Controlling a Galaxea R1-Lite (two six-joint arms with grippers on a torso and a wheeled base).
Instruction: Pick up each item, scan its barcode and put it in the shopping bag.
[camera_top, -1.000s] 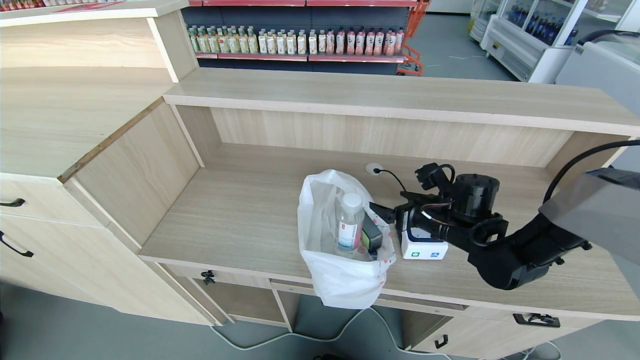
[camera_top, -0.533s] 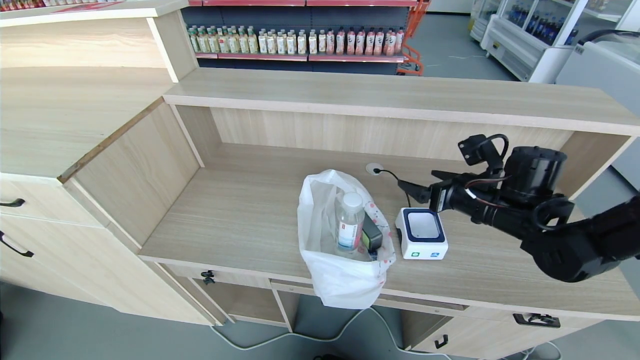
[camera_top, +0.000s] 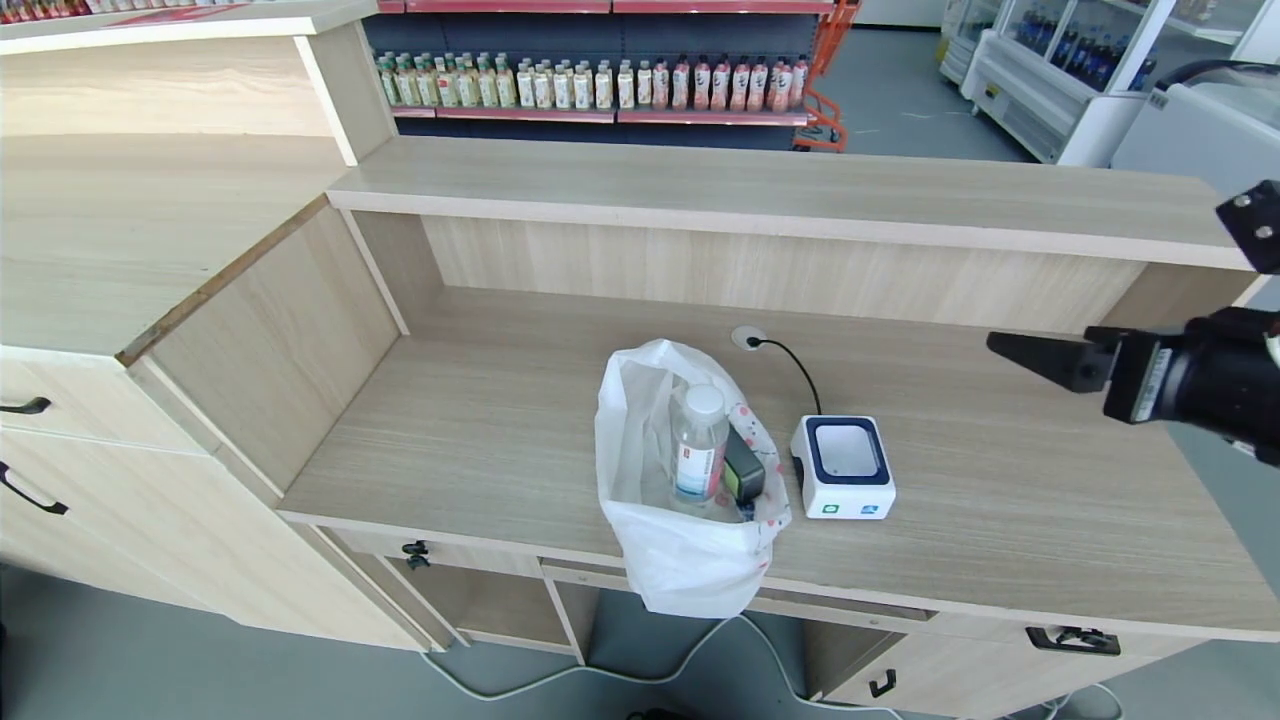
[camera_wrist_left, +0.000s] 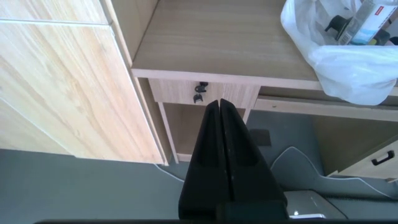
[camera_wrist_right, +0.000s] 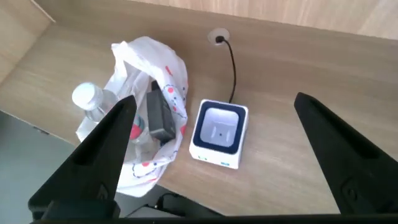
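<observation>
Right claw (camera_top: 1035, 357) has pulled back from over the scanner (camera_top: 843, 465) to the right end of the table (camera_top: 1000, 500); it hangs wide open, holding nothing. Shopping bag (camera_top: 625, 440) unmoved at the front edge, just beside the scanner, with bottle (camera_top: 698, 445) and dark box (camera_top: 743, 468) inside. Left claw (camera_wrist_left: 219, 109) pressed closed on nothing, high before the cabinet. Judgement: task near its end. Keep the retreat high, clear of cable (camera_top: 790, 365) and bag rim.

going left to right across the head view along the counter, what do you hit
bottle in the shopping bag → dark box → scanner → right gripper
</observation>
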